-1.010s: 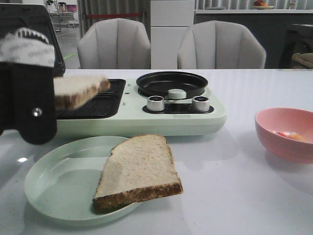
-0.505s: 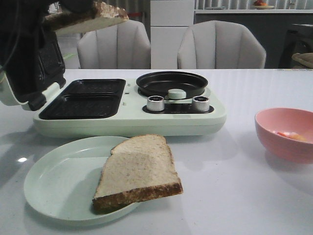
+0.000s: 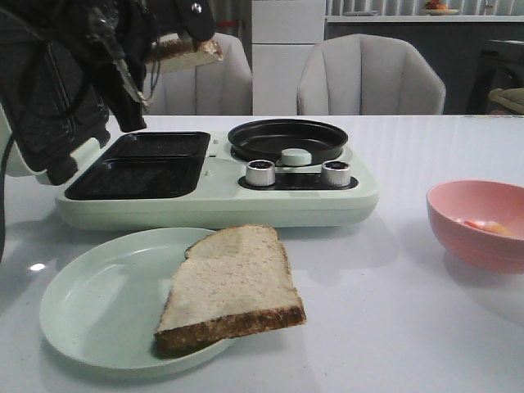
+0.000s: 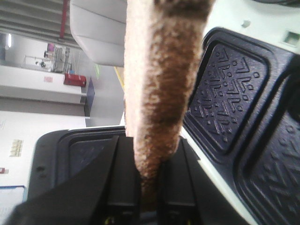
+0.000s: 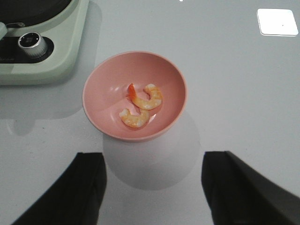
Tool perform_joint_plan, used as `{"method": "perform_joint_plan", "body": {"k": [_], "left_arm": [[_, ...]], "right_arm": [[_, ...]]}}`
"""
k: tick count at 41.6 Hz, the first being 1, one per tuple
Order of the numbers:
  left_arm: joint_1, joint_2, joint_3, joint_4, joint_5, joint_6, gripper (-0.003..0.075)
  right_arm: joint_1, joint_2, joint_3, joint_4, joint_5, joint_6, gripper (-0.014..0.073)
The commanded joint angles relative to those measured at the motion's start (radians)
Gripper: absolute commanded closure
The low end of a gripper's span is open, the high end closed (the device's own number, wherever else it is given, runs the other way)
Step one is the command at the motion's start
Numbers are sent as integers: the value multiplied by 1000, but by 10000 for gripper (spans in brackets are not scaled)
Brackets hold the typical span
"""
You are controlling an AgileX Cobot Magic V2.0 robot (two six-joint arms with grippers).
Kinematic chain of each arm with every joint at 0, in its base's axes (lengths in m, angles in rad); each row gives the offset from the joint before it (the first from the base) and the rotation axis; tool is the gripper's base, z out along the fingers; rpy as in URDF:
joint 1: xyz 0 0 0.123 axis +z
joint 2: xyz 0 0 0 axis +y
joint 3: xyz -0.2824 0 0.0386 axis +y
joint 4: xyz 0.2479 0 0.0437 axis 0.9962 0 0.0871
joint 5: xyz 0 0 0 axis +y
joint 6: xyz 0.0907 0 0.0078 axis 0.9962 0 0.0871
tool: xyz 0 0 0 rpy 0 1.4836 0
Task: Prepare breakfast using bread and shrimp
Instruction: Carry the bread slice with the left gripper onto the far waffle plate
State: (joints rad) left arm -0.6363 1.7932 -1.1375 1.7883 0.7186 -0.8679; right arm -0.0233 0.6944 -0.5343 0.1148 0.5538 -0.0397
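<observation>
White tabletop [image 3: 393, 344] fills your front view. Nearest you, a pale green plate [image 3: 90, 311] holds one slice of bread [image 3: 231, 286], its dark crust edge hanging over the plate's rim toward you. Off to the right a pink bowl [image 5: 135, 96] sits alone on the table, and your right wrist camera shows two curled shrimp [image 5: 140, 107] touching each other at its bottom. Your right gripper [image 5: 152, 187] hovers above the table on the near side of the bowl, fingers spread wide and holding nothing.

Behind the plate stands the pale green breakfast maker [image 3: 221, 192]: two dark ridged grill wells [image 3: 143, 164] on the left with the lid tilted open, a round black pan [image 3: 288, 139] on the right, two silver knobs [image 3: 260, 173] in front of the pan.

Your left arm is raised high over the grill side, wrist and cables dark against the chairs [image 3: 368, 78]. Its left gripper [image 4: 149, 187] is clamped on the second slice [image 4: 159, 84], seen edge-on in the wrist view, crust between the fingers, well clear of the wells below.
</observation>
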Motion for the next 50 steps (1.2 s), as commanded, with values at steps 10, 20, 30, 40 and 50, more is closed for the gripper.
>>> {"method": "perform_joint_plan", "body": {"k": [10, 20, 30, 40, 50], "left_arm": [[104, 215, -284, 73, 48, -2, 622], [141, 277, -324, 73, 18, 9, 622], [152, 282, -324, 72, -9, 9, 537], [152, 282, -324, 72, -27, 9, 297], [152, 272, -313, 72, -12, 9, 221]], "right_arm": [[-1, 3, -27, 0, -62, -7, 49], [-1, 3, -27, 0, -63, -7, 49], [-1, 3, -27, 0, -62, -7, 49], [-1, 3, -27, 0, -62, -7, 49], [-1, 3, -27, 0, -62, -7, 49]]}}
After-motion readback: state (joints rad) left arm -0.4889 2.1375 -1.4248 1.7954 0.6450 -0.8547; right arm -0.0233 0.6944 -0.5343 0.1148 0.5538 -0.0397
